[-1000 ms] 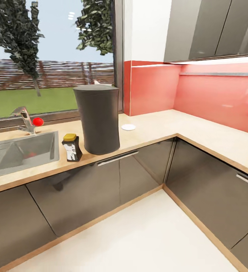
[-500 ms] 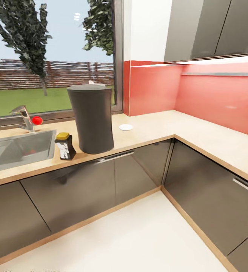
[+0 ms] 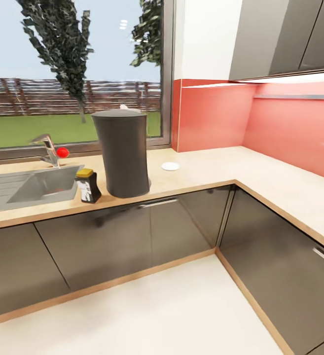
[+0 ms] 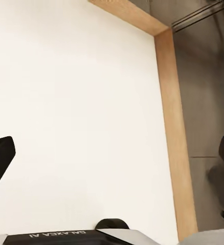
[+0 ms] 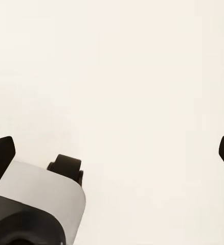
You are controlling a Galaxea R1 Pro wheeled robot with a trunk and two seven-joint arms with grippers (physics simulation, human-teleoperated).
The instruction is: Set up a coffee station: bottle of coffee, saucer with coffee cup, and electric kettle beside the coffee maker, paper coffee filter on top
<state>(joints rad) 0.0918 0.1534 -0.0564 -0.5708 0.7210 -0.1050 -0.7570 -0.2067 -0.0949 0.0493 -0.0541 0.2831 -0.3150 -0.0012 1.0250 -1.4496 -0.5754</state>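
Pale wood-look countertop (image 3: 201,172) ran along a window and turned the corner under a red backsplash, glossy dark cabinets below. Coffee maker (image 3: 121,153) stood on it near the front edge — tall charcoal body, smooth curved back toward the camera, a bit of white poking up at the top, possibly the filter, too small to tell. Bottle of coffee (image 3: 88,185) sat just beside it on the sink side, dark jar, yellow lid, white label. Saucer (image 3: 170,166) lay flat and bare on the counter near the maker's other side, apart from it. Steel sink (image 3: 33,185) with a tap off to the left.

Left gripper (image 4: 112,168) and right gripper (image 5: 112,153) both hung spread wide over pale floor, holding nothing. Judged: bottle and saucer placed; cup and kettle left — next move calls for driving off to fetch one.
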